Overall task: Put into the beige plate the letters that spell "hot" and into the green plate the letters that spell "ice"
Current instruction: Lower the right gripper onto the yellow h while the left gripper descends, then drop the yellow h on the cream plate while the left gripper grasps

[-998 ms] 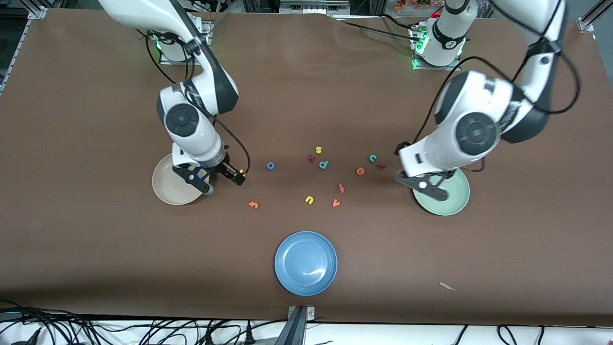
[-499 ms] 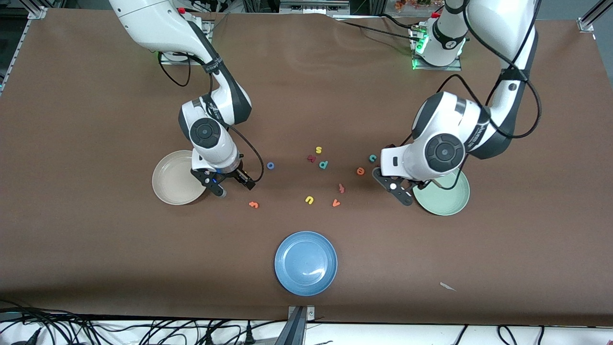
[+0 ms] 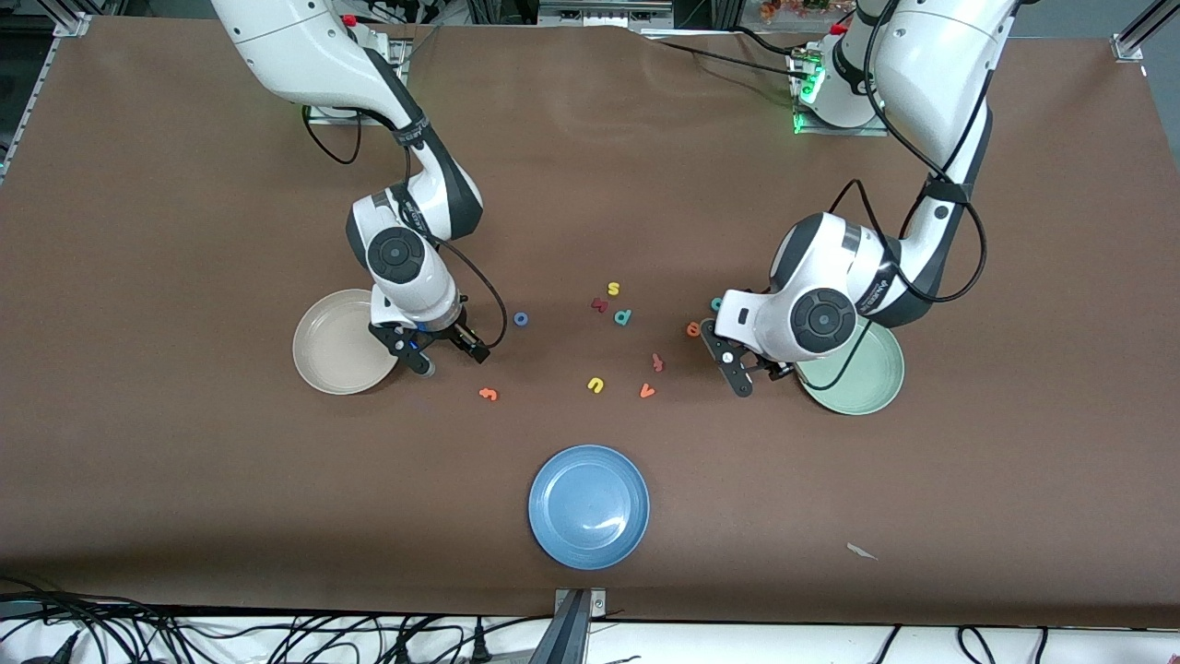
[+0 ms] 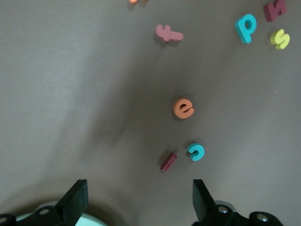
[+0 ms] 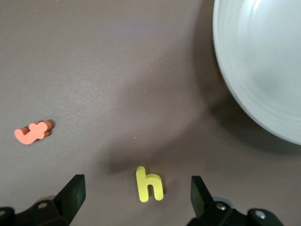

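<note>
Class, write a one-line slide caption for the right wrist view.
Open right claw hovers over the yellow "h", with the orange "t" and beige plate nearby.

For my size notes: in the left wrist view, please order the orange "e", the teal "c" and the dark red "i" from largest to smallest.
1. orange "e"
2. teal "c" and dark red "i": they look alike in extent, so I do not rank them; the "i" is only thinner.

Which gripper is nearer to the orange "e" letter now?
The left one. The left gripper, open, hangs beside the orange "e", by the green plate. The right gripper, also open, is by the beige plate.
</note>
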